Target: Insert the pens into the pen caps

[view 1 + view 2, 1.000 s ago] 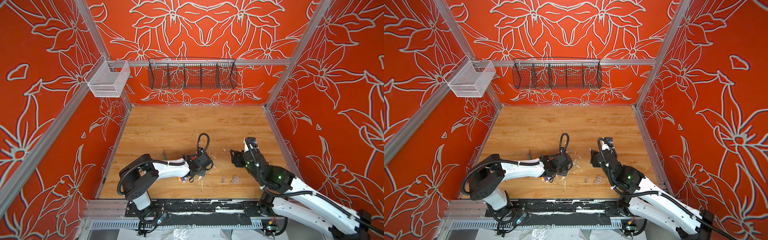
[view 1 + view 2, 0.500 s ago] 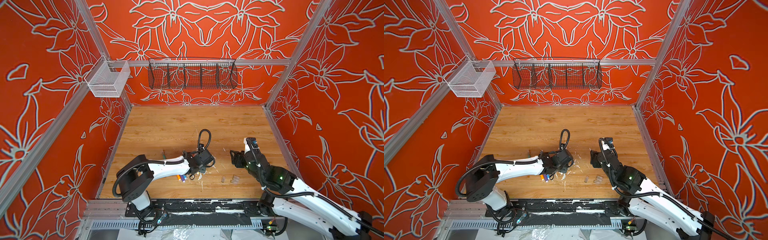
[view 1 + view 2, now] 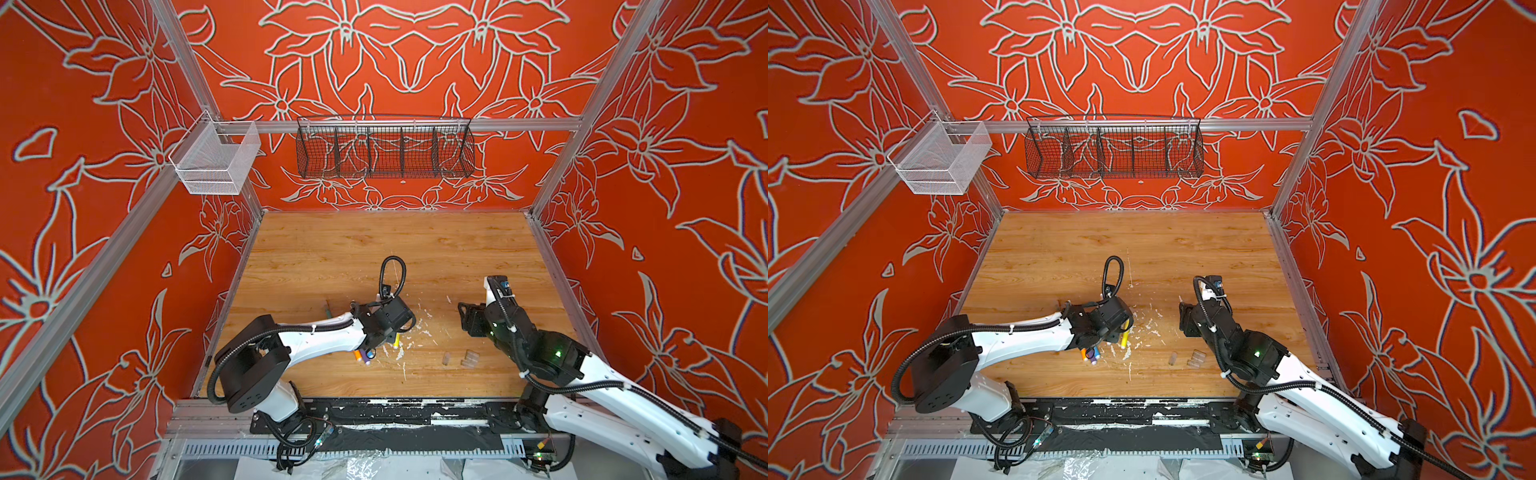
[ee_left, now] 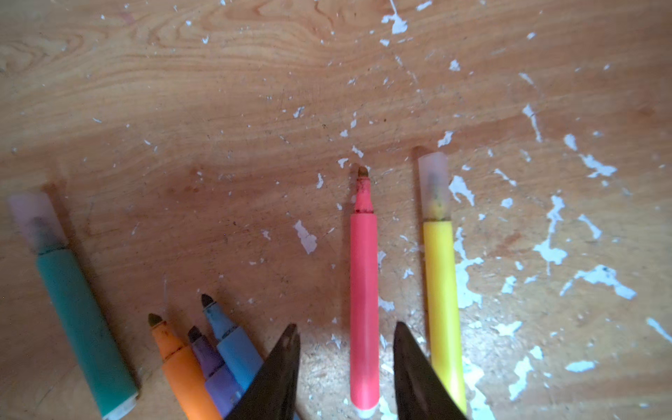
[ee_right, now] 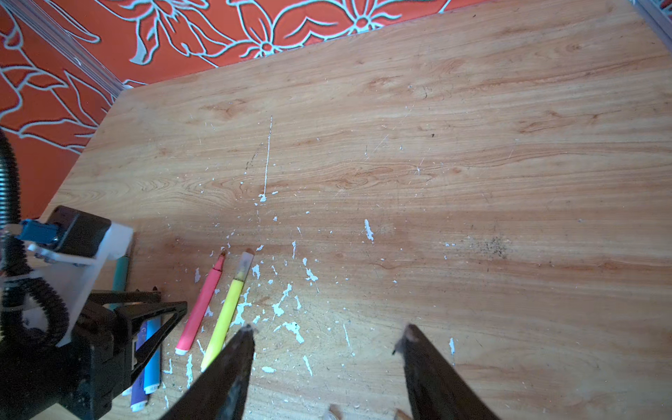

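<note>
Your left tool (image 4: pixel 345 331) stands with its jaws apart just above the bench (image 4: pixel 254 109). The pink-red pen (image 4: pixel 363 291) lies flat between them, uncapped, with a gap showing on each side. Just beside it, outside one jaw, lies the yellow pen (image 4: pixel 440 291) with a clear cap (image 4: pixel 432 189) over its tip. Outside the opposite jaw, the orange pen (image 4: pixel 182 371), purple pen (image 4: pixel 212 367) and blue pen (image 4: pixel 232 345) lie bunched together, touching, with their tips bare. Beyond them lies the green pen (image 4: pixel 80 320), also capped.

Your right tool (image 5: pixel 329 331) is spread wide with nothing between its jaws. In a top view the loose caps (image 3: pixel 469 357) rest on the bench near your right tool, apart from the pens. White flecks (image 4: pixel 462 276) litter the wood around the yellow pen.
</note>
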### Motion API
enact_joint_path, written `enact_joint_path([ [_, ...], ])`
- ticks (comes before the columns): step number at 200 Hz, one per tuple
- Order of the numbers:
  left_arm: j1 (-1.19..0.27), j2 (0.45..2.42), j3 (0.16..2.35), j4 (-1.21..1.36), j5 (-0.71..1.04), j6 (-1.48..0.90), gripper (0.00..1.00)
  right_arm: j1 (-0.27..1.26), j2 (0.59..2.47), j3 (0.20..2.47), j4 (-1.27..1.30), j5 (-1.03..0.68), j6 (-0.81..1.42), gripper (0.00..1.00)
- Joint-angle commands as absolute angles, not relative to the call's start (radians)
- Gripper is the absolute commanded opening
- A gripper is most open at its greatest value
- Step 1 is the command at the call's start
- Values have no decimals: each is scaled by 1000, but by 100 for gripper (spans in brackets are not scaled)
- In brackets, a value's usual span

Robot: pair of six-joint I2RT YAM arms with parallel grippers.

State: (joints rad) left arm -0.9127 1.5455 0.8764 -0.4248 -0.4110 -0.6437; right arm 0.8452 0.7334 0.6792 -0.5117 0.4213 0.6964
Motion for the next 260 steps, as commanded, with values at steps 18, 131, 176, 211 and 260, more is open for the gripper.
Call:
enact_joint_path([
  [18,-907,1630,885,-399,-372,-656,38,840,731,674,-514,407,713,66],
  [131,-888,1683,865,-397,-328,-704,0,841,736,633,-452,378,755,66],
  [176,-880,1471,871,-474,-352,-673,0,840,812,573,-200,232,851,65],
  [211,-884,1251,838,-442,-277,-586,0,841,983,535,166,7,936,66],
  [260,-896,1074,772,-374,-201,-513,0,911,1223,644,357,-54,976,67],
])
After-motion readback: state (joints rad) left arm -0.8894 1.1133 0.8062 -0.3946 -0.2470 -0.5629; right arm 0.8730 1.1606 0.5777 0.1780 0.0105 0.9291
